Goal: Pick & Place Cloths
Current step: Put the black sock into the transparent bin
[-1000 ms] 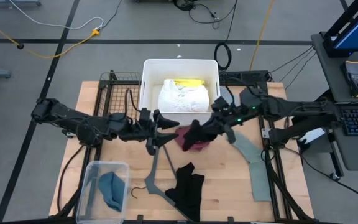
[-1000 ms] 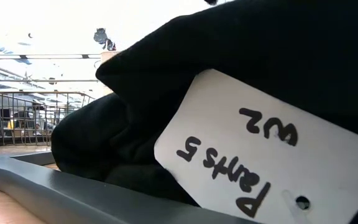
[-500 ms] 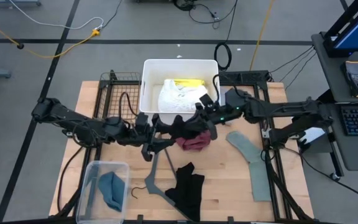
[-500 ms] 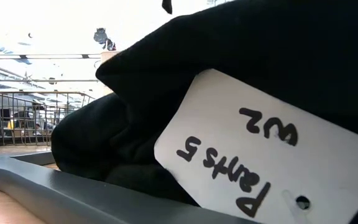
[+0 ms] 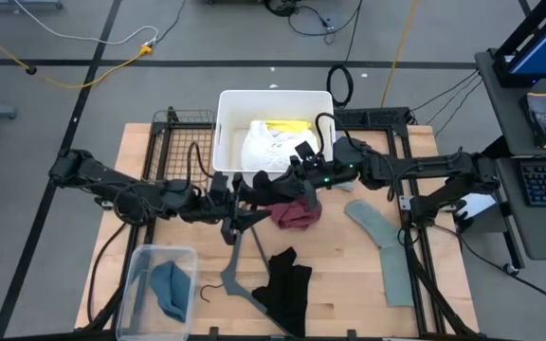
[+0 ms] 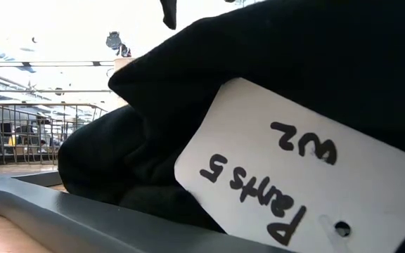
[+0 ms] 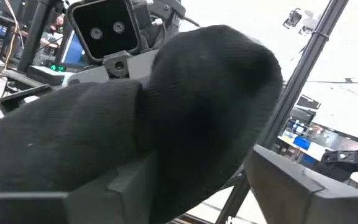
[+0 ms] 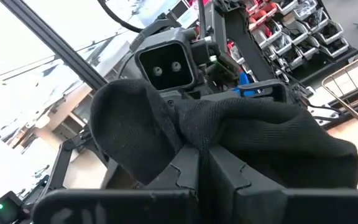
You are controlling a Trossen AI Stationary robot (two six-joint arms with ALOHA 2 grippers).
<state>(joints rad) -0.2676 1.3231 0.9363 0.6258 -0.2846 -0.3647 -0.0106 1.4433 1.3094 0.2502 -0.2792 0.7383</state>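
The right hand (image 5: 275, 183) grips one black cloth (image 5: 265, 184), and the left hand is closing on it.

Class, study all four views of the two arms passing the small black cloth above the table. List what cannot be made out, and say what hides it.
- Low view: the table and both arms, blocked by black pants and their tag.
- High view: the yellow cloth is mostly covered by the white cloth in the bin.
- Left wrist view: the right gripper's fingertips, covered by the small black cloth.
- High view: the teal cloth is blurred by its clear container.
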